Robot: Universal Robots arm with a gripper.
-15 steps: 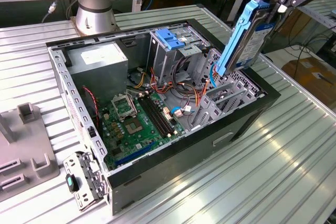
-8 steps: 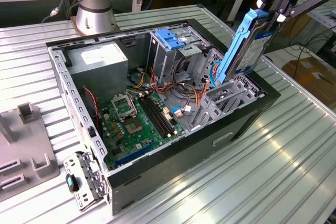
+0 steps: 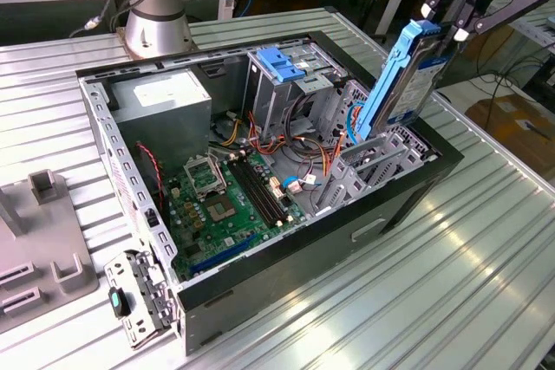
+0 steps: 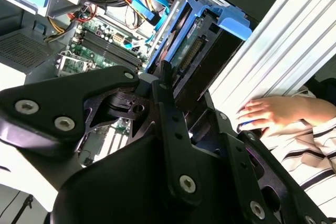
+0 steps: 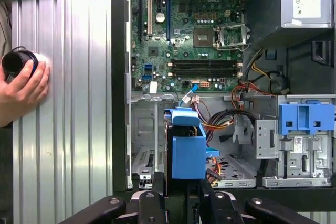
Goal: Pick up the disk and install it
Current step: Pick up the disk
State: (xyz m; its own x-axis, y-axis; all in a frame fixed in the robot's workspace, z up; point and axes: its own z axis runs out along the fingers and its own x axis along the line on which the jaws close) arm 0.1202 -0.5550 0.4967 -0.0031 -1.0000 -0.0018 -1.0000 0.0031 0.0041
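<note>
Grey-metal hard drive in a bright blue plastic carrier [image 3: 404,84] sits steeply tilted, lower end at the grey metal drive bay [image 3: 375,165] of the open black computer case [image 3: 286,276]. Black claw [image 3: 444,27] is pinching the drive's upper end.

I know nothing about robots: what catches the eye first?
The gripper clamps the blue-framed disk, tilted, over the open computer case at the exterior view's right. Inside lies a green motherboard. In the first wrist view, a person's hand rests on the ribbed table beside it.
</note>
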